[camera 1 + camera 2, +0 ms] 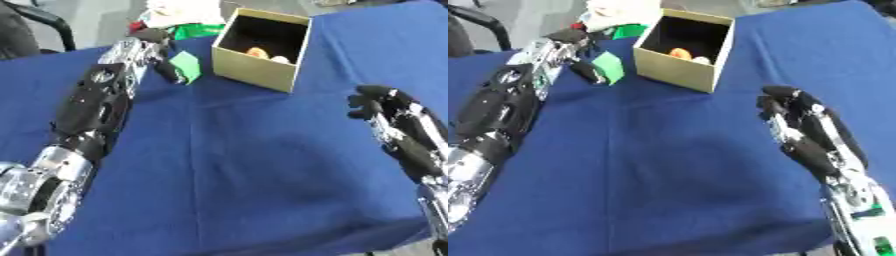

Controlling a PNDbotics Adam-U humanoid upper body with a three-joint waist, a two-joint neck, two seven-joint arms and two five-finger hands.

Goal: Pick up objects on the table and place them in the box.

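Left robot hand [159,52] pinches a green piece [186,66] beside the box [260,49] — right robot hand [791,107] open, empty.

— What sort of place is this?

— It looks like a lab or test room set up for robot trials. The bench [262,165] is covered with a plain blue cloth, and a bare cardboard box [259,65] stands open on it.

— Anything beyond the bench?

— A pale, smooth floor [96,20] at the far edge, and the dark curved frame of what may be a chair [48,20] at the upper left. Nothing looks homely.
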